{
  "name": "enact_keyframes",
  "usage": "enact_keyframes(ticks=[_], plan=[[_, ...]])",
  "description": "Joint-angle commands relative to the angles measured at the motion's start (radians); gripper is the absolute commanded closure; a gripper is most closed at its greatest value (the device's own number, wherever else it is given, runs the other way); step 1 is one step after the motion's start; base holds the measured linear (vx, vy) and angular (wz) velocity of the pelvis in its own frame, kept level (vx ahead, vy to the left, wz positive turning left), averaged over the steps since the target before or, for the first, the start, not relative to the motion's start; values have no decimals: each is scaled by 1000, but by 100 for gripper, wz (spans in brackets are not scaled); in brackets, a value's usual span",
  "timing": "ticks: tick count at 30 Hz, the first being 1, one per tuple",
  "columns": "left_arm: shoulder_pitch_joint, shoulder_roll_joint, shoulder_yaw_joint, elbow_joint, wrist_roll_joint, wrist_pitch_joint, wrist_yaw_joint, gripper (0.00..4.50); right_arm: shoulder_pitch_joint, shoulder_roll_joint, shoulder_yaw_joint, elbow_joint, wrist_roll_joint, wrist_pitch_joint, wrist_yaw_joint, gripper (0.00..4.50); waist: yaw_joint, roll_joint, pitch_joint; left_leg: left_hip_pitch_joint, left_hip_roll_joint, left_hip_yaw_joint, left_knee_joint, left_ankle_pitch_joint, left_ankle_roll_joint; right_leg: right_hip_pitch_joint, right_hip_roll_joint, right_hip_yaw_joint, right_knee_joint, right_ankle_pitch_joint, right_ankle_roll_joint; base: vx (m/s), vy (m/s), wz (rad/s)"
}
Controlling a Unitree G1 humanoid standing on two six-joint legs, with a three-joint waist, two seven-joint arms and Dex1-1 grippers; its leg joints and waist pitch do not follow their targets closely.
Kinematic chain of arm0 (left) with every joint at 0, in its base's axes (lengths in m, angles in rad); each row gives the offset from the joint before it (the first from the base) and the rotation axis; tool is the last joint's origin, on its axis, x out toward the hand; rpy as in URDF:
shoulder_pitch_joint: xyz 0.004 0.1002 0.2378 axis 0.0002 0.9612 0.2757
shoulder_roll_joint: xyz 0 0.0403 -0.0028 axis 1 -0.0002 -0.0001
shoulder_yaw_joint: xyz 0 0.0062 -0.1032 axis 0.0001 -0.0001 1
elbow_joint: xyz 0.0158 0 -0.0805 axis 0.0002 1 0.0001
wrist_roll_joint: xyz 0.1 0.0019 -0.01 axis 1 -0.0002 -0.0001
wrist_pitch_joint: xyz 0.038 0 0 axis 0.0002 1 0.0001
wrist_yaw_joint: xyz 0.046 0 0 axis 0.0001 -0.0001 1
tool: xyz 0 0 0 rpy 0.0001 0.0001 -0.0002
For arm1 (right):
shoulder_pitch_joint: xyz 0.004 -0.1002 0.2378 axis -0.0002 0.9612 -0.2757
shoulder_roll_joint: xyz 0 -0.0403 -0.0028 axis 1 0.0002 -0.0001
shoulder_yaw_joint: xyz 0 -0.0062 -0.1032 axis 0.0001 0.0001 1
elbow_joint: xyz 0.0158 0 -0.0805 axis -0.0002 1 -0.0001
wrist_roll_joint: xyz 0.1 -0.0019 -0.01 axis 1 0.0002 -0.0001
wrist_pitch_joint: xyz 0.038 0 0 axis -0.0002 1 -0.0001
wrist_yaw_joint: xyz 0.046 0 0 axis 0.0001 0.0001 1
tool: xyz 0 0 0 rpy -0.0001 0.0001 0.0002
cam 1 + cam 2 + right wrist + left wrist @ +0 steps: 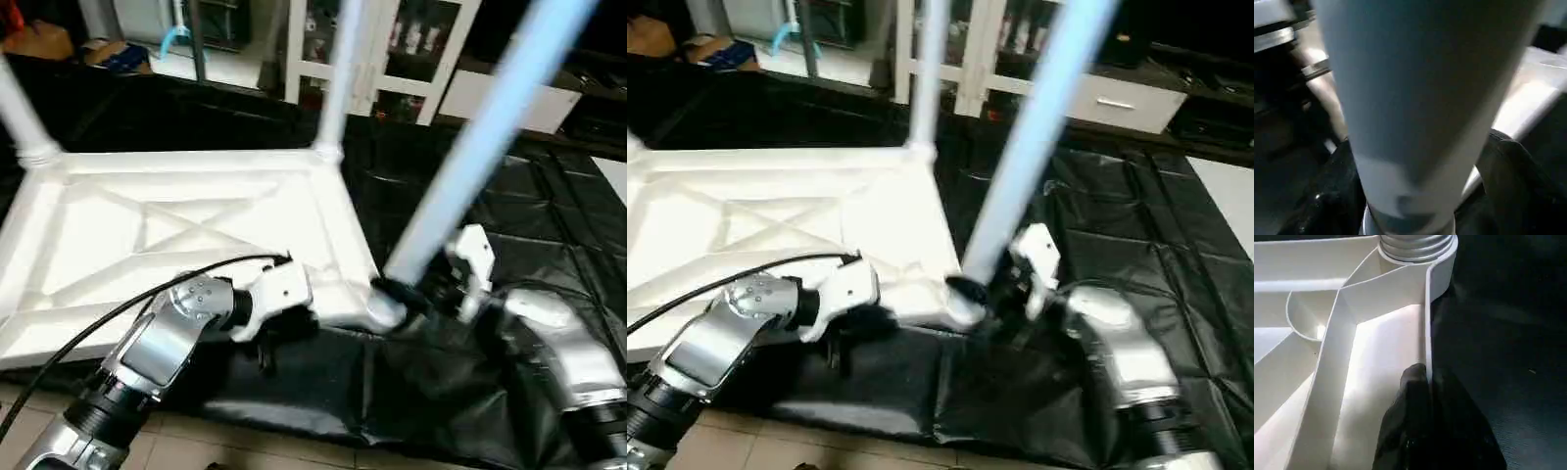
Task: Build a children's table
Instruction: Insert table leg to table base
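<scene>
The white tabletop lies upside down on the black-covered surface, its X ribs facing up. Two white legs stand upright in its far corners. A third leg leans up to the right out of the near right corner socket. My right gripper is open, with its fingers on either side of that leg's base and a small gap showing. Left of that socket, my left gripper is shut on the tabletop's near rim. The leg's ridged silver end sits in the socket.
The black cover stretches out to the right and behind the tabletop. Its front edge drops to the floor just under my forearms. White shelving stands at the back. A black cable runs along my left arm.
</scene>
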Motion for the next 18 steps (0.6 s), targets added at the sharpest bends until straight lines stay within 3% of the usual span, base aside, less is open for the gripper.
enact_keyframes(ticks=[1,3,5,9,10,12,18], plan=[[15,-4,-47,13,-42,-45,-56,450,-23,-50,22,17,14,29,117,127,-5,5,-47,21,64,-21,-68,-120,81,34,-72,38,-64,-43,-273,0,0,0],[12,-2,-47,19,-40,-49,-57,450,-29,-59,34,27,9,26,144,127,-1,1,-48,23,65,-20,-67,-123,79,32,-73,39,-66,-64,-268,0,0,0],[10,5,-44,24,-41,-62,-65,450,-43,-75,55,43,7,25,189,127,-2,1,-49,18,64,-24,-68,-117,76,36,-74,37,-64,-83,-264,0,0,0],[10,7,-42,26,-37,-67,-71,450,-64,-82,64,65,-1,27,232,163,0,0,-52,19,63,-23,-65,-86,84,35,-74,37,-60,-50,-267,0,0,0],[11,10,-40,24,-36,-67,-76,450,-79,-86,63,83,-5,25,257,172,0,-8,-55,17,62,-23,-63,-67,92,38,-73,35,-56,-27,-273,0,0,0],[12,12,-39,23,-39,-67,-79,450,-88,-85,61,97,-6,23,268,183,2,-3,-55,19,63,-23,-63,-60,97,36,-73,35,-55,-17,-280,0,0,0],[14,20,-40,25,-43,-74,-83,450,-96,-77,61,122,-8,17,282,221,4,-2,-56,18,63,-23,-62,-61,101,37,-74,34,-54,-16,-283,0,0,0]])
